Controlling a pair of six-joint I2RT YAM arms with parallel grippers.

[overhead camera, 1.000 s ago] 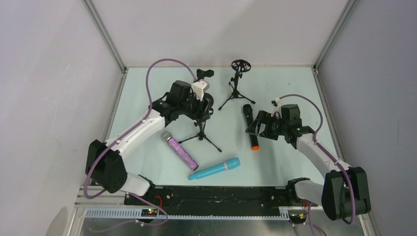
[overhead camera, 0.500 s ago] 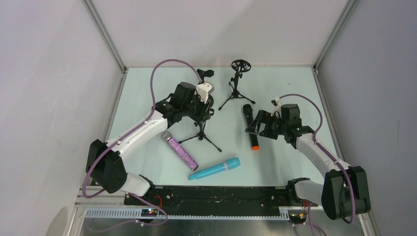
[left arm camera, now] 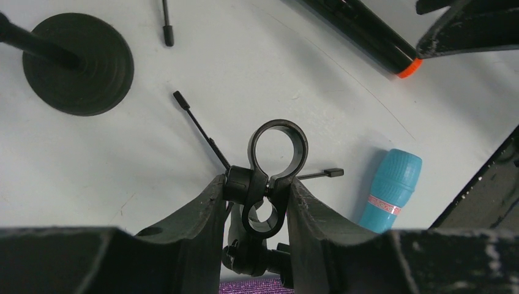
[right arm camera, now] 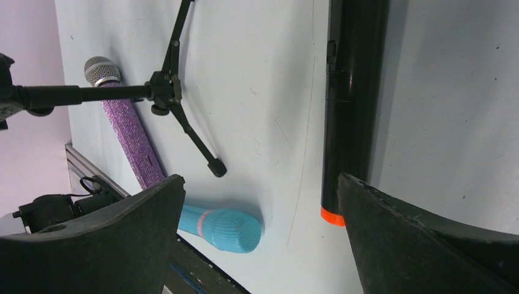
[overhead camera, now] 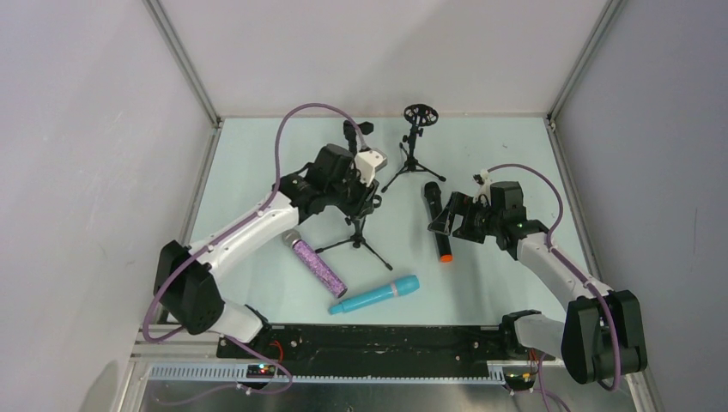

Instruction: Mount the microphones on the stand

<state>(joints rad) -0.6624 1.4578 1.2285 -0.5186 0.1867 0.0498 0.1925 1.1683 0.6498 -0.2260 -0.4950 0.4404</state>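
Left arm [overhead camera: 240, 230], right arm [overhead camera: 556, 264]: white links, black joint housings, blocky black shoulders. Purple cable [overhead camera: 296, 112] loops along each. White block [overhead camera: 371, 162] at left wrist. Left gripper [left arm camera: 255, 182], right gripper [right arm camera: 260, 180]: broad matte-black fingers [left arm camera: 183, 226], edges scuffed pale. Black mounting rail [overhead camera: 369, 339] under both.

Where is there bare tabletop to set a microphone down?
Bare: the far-left corner behind the left arm, and the far-right corner past the ring-topped black tripod. Crowded: the middle, with the clip-topped tripod, purple glitter microphone, turquoise microphone and orange-ended black microphone.
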